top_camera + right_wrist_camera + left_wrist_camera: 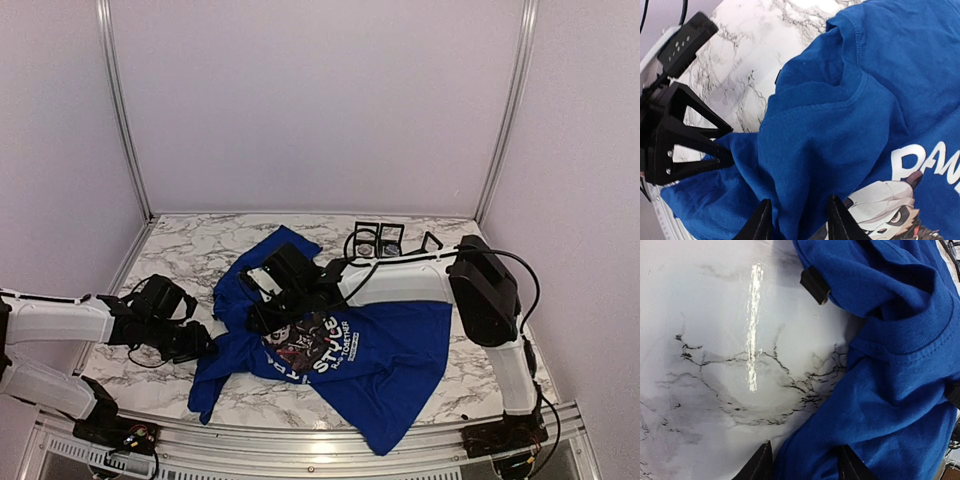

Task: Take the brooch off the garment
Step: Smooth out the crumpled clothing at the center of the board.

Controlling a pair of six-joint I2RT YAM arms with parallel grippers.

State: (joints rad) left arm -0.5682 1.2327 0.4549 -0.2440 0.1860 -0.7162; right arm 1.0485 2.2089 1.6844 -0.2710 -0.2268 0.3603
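**Blue panda T-shirt on marble bench, two sets of fingers at the cloth**

Setting: white bench [180, 240] veined in grey marble pattern, enclosed by pale walls [320, 100] and metal corner posts [122, 110].

1. Garment: royal-blue T-shirt [400, 350], crumpled, lying on the bench beneath and between both sets of fingers. The panda graphic [890, 212] and white lettering [920, 167] face up, just right of the right fingers in the wrist view. The ribbed collar [910, 335] lies ahead and to the right of the left fingers.

2. Left fingers [762, 465]: about half open at the shirt's edge, with a fold of blue cloth lying in the gap. Bare marble is on their left.

3. Right fingers [762, 222]: partly open, tips down on the shirt, with a ridge of cloth between them. The right arm [400, 280] stretches across the garment. The left fingers are near, off to the left, touching the cloth.

4. Small black piece [815, 284] with a shiny end, showing from under the shirt's edge well ahead of the left fingers. What it is cannot be told.

5. Three small black boxes [377, 240]: on the bench well beyond the right fingers, apart from the shirt.
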